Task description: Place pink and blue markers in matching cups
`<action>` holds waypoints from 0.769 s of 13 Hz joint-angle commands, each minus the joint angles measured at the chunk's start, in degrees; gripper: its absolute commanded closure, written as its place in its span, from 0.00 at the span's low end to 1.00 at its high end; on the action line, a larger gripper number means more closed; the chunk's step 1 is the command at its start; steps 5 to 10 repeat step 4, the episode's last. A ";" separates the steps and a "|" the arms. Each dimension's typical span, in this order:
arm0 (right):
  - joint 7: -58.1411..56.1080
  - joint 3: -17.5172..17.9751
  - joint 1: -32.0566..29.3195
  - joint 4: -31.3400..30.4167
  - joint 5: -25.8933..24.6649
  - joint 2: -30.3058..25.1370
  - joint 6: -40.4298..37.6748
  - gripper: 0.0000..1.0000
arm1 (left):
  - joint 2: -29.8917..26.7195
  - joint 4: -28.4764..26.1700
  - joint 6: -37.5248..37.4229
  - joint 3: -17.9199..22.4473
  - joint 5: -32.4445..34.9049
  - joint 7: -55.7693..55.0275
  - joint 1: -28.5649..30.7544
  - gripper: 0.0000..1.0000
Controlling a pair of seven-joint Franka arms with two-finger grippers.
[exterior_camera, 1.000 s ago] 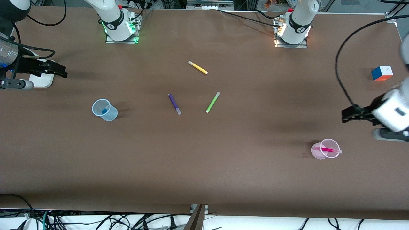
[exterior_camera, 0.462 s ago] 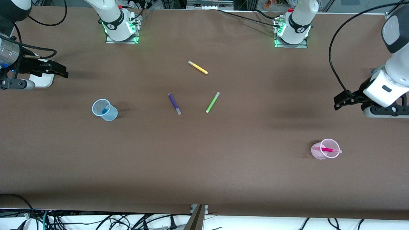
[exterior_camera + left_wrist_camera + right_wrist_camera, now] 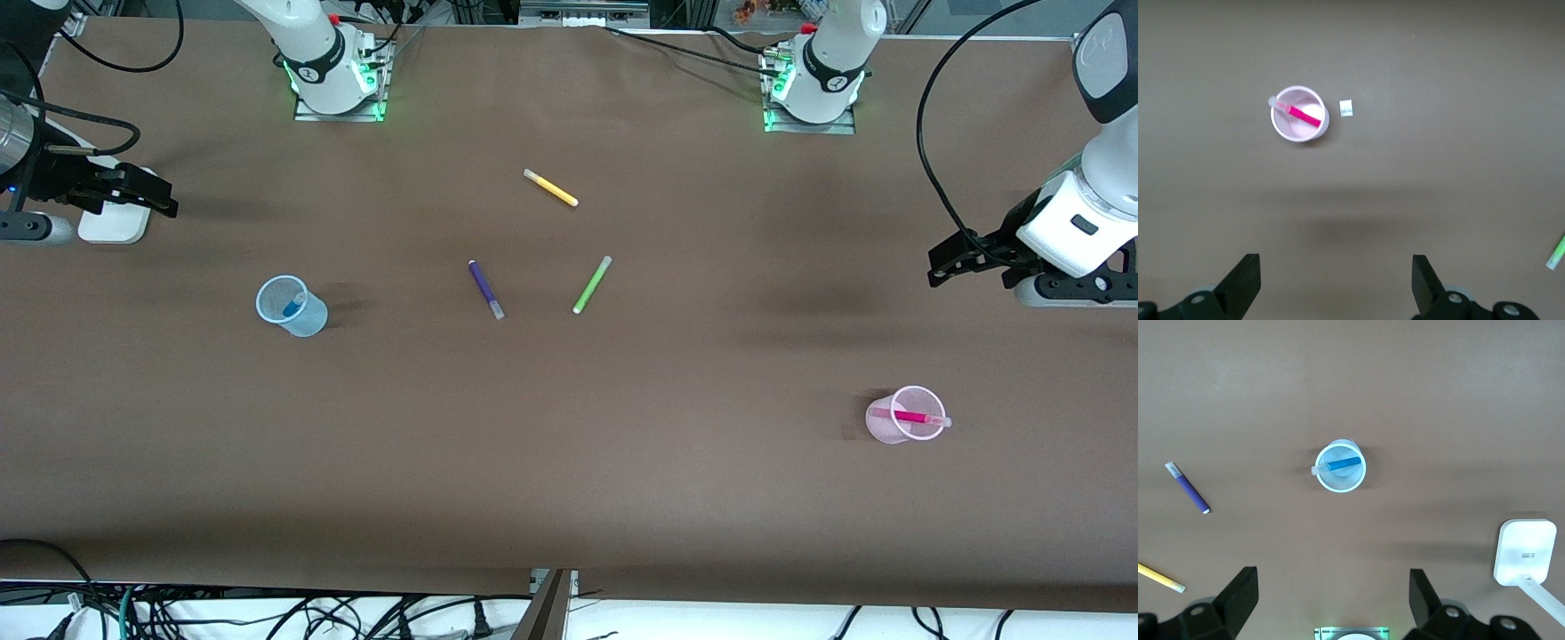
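My left gripper [image 3: 944,265] had its fingers [image 3: 1245,277] spread wide and empty, and so did my right gripper [image 3: 151,196]. Over the last second the left one had drawn back level from near the pink cup [image 3: 898,418] toward the top edge of the front view, hanging over bare counter [image 3: 622,462]. The right one had drifted only slightly, over the white pad [image 3: 111,222] at the upper left of the front view.

Working outward, the pink marker [image 3: 911,416] leaned inside the pink cup in the lower right of the front view, pale end poking over the rim. The blue marker [image 3: 292,307] stood in the blue cup [image 3: 292,307] at centre left. Neither had shifted.

The purple pen [image 3: 485,289], green pen [image 3: 592,284] and yellow pen [image 3: 550,188] lay loose mid-counter (none of my business).

I judged both placements done, and the pull-back looked like a retreat to rest.
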 commanded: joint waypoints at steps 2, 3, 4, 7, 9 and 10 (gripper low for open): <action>0.23 0.05 -0.53 1.70 0.29 0.79 -1.31 0.00 | -0.27 2.24 -3.57 -1.13 -1.25 -4.72 -0.55 0.00; 0.40 0.05 -0.44 1.71 0.12 0.79 -1.31 0.00 | -0.27 2.24 -3.66 -1.13 -1.16 -4.54 -0.46 0.00; 0.49 0.05 -0.36 1.71 -0.06 0.79 -1.39 0.00 | -0.18 2.24 -3.66 -1.13 -1.16 -4.45 -0.46 0.00; 0.49 0.05 -0.36 1.71 -0.06 0.79 -1.39 0.00 | -0.18 2.24 -3.66 -1.13 -1.16 -4.45 -0.46 0.00; 0.49 0.05 -0.36 1.71 -0.06 0.79 -1.39 0.00 | -0.18 2.24 -3.66 -1.13 -1.16 -4.45 -0.46 0.00; 0.49 0.05 -0.36 1.71 -0.06 0.79 -1.39 0.00 | -0.18 2.24 -3.66 -1.13 -1.16 -4.45 -0.46 0.00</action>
